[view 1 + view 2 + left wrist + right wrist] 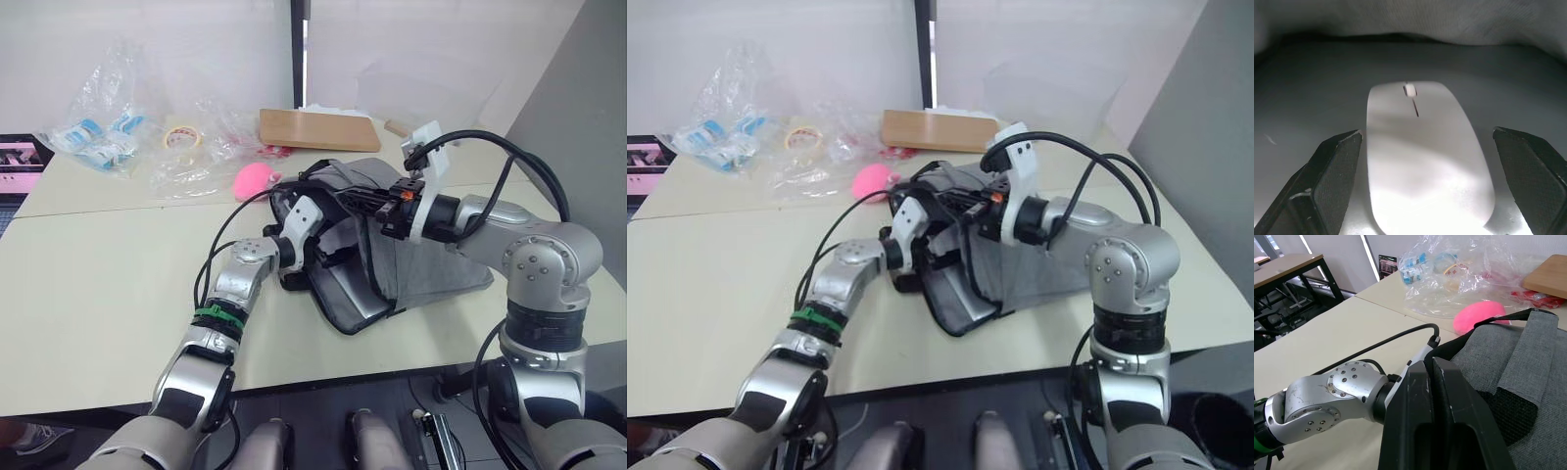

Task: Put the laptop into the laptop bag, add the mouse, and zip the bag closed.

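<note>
Lying inside the laptop bag (431,264), the mouse (1425,156) rests on the laptop (1312,98).

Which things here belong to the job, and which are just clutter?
Job: mouse, lying on the laptop inside the bag; left gripper open around it; right gripper holding the bag's edge.
Clutter: pink toy, wooden board, plastic bags, tape roll.

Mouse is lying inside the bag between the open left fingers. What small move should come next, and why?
Probably draw the left gripper straight back out of the laptop bag. The mouse lies on the laptop inside, with both fingers apart from it, while the right gripper holds the bag's edge up.
</note>
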